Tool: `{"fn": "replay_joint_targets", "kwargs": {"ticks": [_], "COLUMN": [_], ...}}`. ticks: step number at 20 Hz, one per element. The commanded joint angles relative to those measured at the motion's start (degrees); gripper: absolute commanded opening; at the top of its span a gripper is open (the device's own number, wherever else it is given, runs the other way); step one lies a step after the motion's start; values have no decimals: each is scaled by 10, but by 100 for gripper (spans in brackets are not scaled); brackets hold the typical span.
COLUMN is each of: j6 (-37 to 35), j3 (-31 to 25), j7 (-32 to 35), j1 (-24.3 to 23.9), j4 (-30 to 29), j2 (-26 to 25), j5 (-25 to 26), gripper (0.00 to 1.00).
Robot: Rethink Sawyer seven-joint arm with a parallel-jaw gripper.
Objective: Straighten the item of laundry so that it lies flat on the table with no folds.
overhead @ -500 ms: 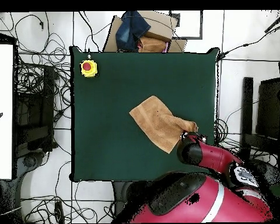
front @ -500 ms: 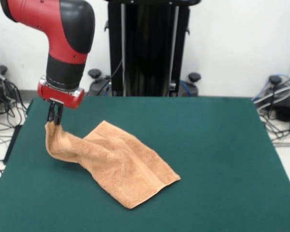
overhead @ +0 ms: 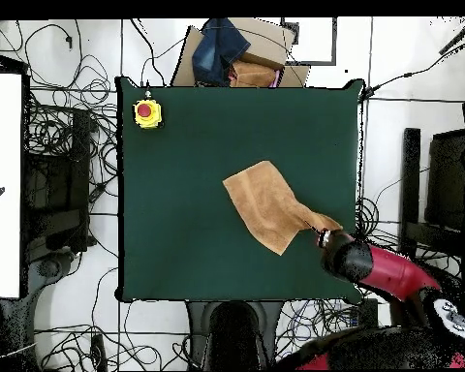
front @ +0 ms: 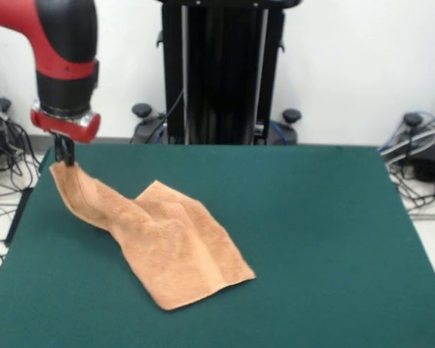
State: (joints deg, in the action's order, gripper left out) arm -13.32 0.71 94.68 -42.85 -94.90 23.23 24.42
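Observation:
The peach-orange item of laundry [front: 167, 243] [overhead: 268, 204] lies mostly on the dark green table [front: 326, 239] [overhead: 198, 155], with a raised fold down its middle. One corner is lifted off the surface at the left in the front view. My gripper [front: 64, 158] [overhead: 323, 232] is shut on that corner, holding it above the table's far left edge. From there the cloth slopes down to the flat part. In the overhead view the red arm hides the gripper's fingers.
A yellow box with a red button [overhead: 147, 113] sits on the table's corner in the overhead view. Cardboard and dark cloth [overhead: 234, 53] lie beyond the table edge. Cables cover the floor around the table.
The arm has moved left and farther back in the front view, dragging the held corner with it. The towel slid the same way and stretched out longer.

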Motion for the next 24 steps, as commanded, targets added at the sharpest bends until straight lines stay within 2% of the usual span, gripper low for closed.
{"fn": "replay_joint_targets", "kwargs": {"ticks": [1, 5, 11, 17, 24], "j6": [-53, -26, -28, -47, -3], "j3": [-76, -95, -99, -110, -80], "j7": [-75, -66, -41, -46, 27], "j1": [-12, -42, -40, -39, 21], "j4": [-15, -16, -21, -28, -83], "j2": [6, -16, -7, -9, 29], "j5": [66, 93, 111, 122, 124], "gripper": [0, 0, 0, 0, 0]}}
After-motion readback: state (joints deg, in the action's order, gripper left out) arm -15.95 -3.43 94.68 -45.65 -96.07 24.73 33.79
